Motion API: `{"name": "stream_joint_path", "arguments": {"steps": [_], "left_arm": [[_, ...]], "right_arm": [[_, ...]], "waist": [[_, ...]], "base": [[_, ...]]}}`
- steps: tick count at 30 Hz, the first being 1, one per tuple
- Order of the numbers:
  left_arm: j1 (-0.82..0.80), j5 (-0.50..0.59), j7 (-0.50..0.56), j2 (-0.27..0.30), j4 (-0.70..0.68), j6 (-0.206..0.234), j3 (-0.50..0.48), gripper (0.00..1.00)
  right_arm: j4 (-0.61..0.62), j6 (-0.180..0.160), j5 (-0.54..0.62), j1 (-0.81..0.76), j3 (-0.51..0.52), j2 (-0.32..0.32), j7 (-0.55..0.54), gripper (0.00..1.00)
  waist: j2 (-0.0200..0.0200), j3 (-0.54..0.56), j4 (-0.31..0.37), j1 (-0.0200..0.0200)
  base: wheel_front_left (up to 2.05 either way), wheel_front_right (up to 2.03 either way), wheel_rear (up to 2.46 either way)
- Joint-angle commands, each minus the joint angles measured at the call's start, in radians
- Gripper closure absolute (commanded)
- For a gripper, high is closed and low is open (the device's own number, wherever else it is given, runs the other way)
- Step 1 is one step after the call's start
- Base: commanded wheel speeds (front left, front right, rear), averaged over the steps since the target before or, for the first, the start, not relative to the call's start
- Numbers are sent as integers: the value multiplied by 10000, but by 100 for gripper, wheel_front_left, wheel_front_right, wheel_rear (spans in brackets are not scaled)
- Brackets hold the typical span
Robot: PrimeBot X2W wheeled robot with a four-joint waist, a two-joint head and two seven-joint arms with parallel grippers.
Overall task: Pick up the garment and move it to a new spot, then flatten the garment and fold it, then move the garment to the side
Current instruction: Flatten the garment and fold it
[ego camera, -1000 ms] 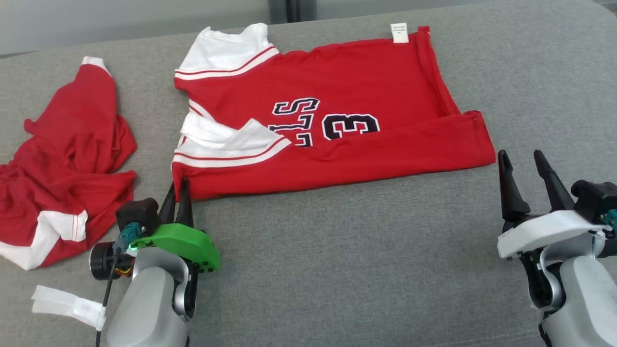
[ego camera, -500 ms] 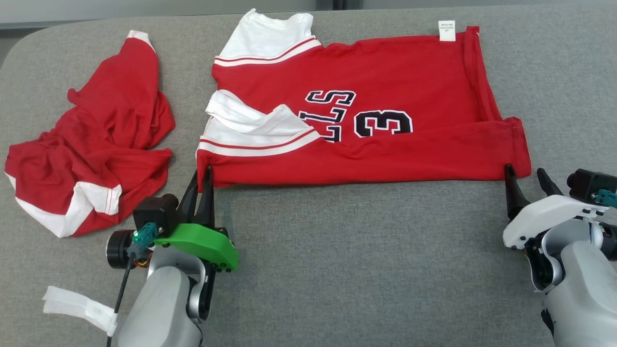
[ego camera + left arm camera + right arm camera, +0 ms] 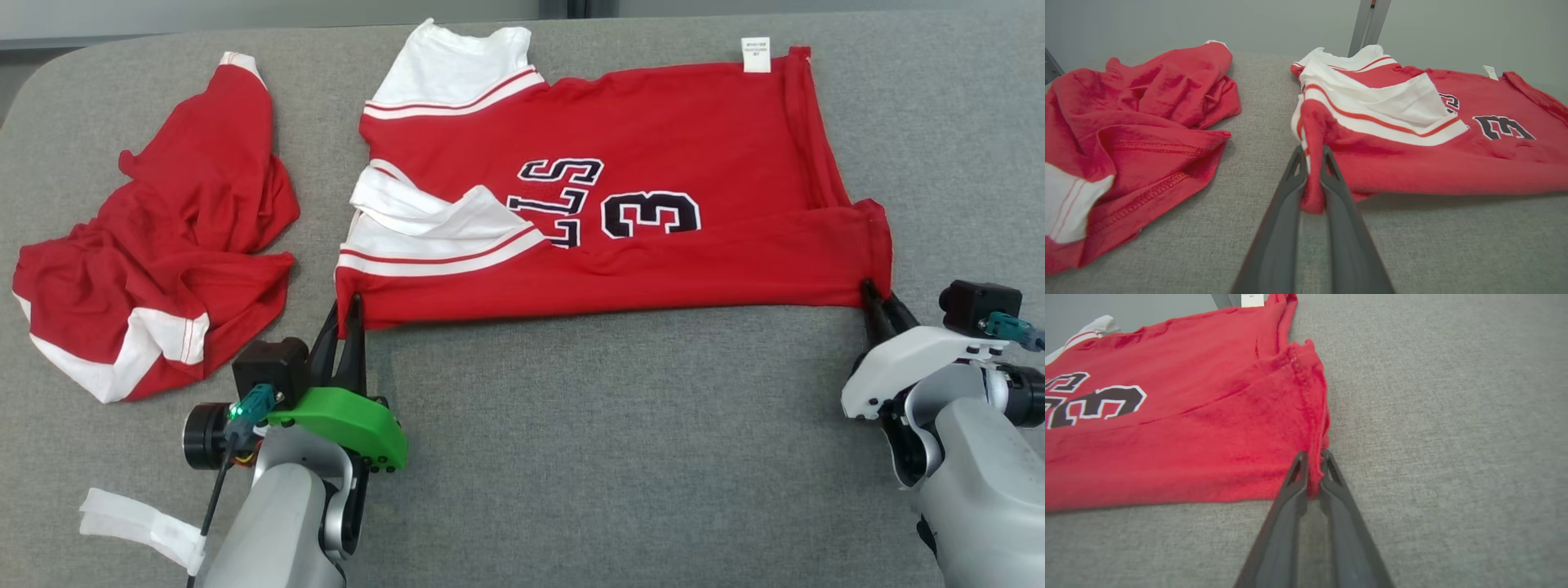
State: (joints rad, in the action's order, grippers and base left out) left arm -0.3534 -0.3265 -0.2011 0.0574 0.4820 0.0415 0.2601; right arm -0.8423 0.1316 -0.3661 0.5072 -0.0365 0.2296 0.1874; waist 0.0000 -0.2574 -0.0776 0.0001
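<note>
R gripper (image 3: 875, 292), wide open & just off the jersey (image 3: 694, 122) a sec ago, has since closed in & pinched its hem corner at 4 o'clock.

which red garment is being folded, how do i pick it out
On the grey fabric surface, look at the middle, toward the far edge, for the red and white jersey. Unlike the crumpled red garment on its left, it lies flat and shows a black number 3.

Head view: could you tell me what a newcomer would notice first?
A red jersey with white sleeves and black lettering lies spread on the grey fabric surface, its near corners pinched by the left gripper and right gripper. A crumpled red-and-white garment lies to its left.
</note>
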Motion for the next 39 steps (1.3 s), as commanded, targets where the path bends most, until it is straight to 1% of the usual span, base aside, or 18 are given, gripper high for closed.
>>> {"name": "stream_joint_path", "arguments": {"steps": [1, 9, 17, 21, 28, 29, 30, 31, 33, 35, 39], "left_arm": [[169, -94, 36, 119, 19, 80, -41, 100], [569, -172, 192, 178, 243, 107, 92, 100], [1295, -284, 181, 225, 264, 109, 208, 100], [1822, -293, 222, 257, 94, 173, 334, 100], [2587, -382, 378, 334, -392, 372, 391, 100], [2612, -383, 398, 338, -423, 381, 411, 91], [2628, -380, 440, 339, -461, 416, 427, 35], [2611, -374, 450, 335, -485, 442, 433, 0], [2334, -363, 236, 325, -696, 445, 404, 0], [2002, -407, -247, 285, -1132, 321, 257, 0], [1830, -551, -575, 185, -1811, 215, -77, 0]], "right_arm": [[-98, -17, 3, 53, -6, 190, 155, 100], [28, -20, 379, -426, 83, 630, 640, 100], [675, -28, 544, -1761, 732, 603, 716, 100], [1443, -26, 572, -2594, 898, 364, 469, 100], [3176, -25, 546, -3854, 1459, -78, -445, 100], [3368, -25, 552, -3953, 1554, -115, -558, 100], [3634, -25, 540, -4042, 1690, -190, -609, 5], [3826, -25, 480, -4098, 1805, -290, -702, 0], [4540, -15, 665, -4242, 1952, -464, -811, 0], [5024, -15, 908, -4215, 2089, -494, -673, 0], [5816, -14, 1130, -4164, 2146, -692, -639, 0]], "waist": [[0, 173, 86, -1], [0, 784, 346, -1], [0, 1329, 399, -1], [0, 1513, 432, -1], [0, 1569, 450, -1], [0, 1564, 446, -1], [0, 1562, 438, -1], [0, 1561, 431, -1], [0, 1552, 411, -1], [0, 1522, 408, -1], [0, 1469, 416, -1]], "base": [[0, 0, 0], [0, 0, 0], [0, 0, 0], [0, 0, 0], [0, 0, 0], [0, 0, 0], [0, 0, 0], [0, 0, 0], [0, 0, 0], [0, 0, 0], [0, 0, 0]]}}
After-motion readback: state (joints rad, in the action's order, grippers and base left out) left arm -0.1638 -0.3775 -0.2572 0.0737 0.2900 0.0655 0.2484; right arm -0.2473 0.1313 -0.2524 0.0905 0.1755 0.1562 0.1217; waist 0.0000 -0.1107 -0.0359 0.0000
